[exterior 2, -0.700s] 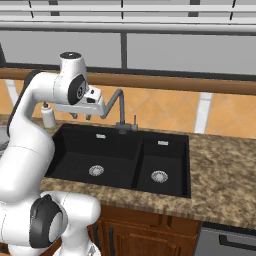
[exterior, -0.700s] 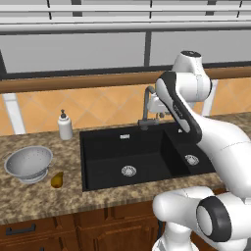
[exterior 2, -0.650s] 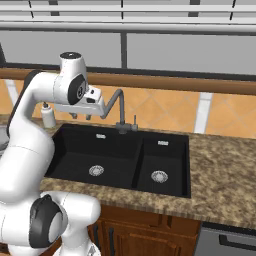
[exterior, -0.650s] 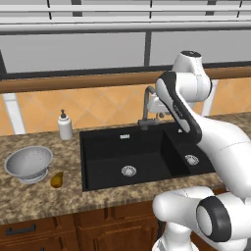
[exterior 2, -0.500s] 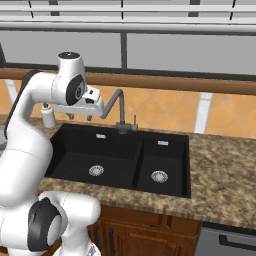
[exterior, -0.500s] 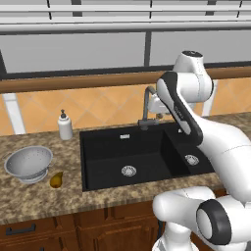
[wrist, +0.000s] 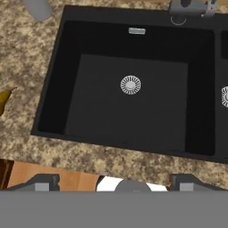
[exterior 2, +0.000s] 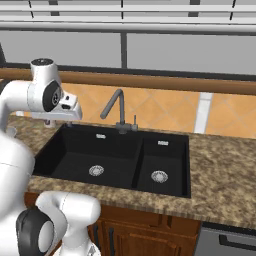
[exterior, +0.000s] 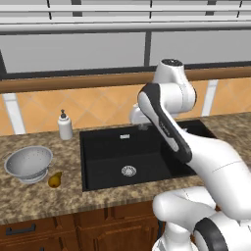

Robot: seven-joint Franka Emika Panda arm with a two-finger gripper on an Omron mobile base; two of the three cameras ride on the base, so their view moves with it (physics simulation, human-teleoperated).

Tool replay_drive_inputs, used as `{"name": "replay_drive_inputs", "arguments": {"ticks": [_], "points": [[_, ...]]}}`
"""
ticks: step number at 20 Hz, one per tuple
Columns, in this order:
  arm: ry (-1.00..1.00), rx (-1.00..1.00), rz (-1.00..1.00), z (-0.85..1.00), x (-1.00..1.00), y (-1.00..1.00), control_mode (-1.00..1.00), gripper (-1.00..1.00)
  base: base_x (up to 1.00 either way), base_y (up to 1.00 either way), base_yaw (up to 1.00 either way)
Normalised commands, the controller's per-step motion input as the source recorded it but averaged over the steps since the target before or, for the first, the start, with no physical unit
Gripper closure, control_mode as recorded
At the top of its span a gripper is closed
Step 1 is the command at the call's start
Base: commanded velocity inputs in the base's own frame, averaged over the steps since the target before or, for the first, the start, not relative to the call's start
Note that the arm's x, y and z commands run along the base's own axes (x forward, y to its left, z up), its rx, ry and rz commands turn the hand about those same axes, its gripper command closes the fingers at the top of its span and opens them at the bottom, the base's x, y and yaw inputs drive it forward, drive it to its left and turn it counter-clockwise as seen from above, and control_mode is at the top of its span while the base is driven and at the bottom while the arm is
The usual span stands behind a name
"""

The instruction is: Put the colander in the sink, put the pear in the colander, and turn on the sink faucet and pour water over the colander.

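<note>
Change since earlier frame: the white arm's hand has swung from the faucet side toward the left of the wide basin; colander and soap bottle lie as before, the pear slightly further left.
Gripper: the two-finger gripper [wrist: 113,180] stands spread wide with nothing between its dark tips, at the bottom of the hand view, above the near edge of the basin.
Sink: the large matte black double-basin sink [exterior: 103,147] fills the middle of the left base view; a round silver drain [wrist: 130,84] sits centre frame in the hand view.
Colander: the light grey-white perforated round colander [exterior: 28,163] rests on the speckled brown granite counter [exterior: 29,196], lower left, well apart from the sink.
Pear: the small yellow-brown pear [exterior: 55,180] lies just beside the colander's lower right.
Faucet: the tall dark grey angular faucet [exterior 2: 116,111] rises behind the basins, centre of the right base view.
Soap bottle: the white soap dispenser bottle [exterior: 64,126] stands left of the sink's back corner.
</note>
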Motion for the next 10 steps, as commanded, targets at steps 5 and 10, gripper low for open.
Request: {"name": "replay_drive_inputs", "arguments": {"ticks": [5,10], "points": [[0.09,0.00,0.00,-0.24,0.00,0.96,-1.00,-1.00,0.00,0.00,0.00],[0.10,0.00,0.00,-0.32,0.09,0.98,-1.00,-1.00,0.00,0.00,0.00]]}}
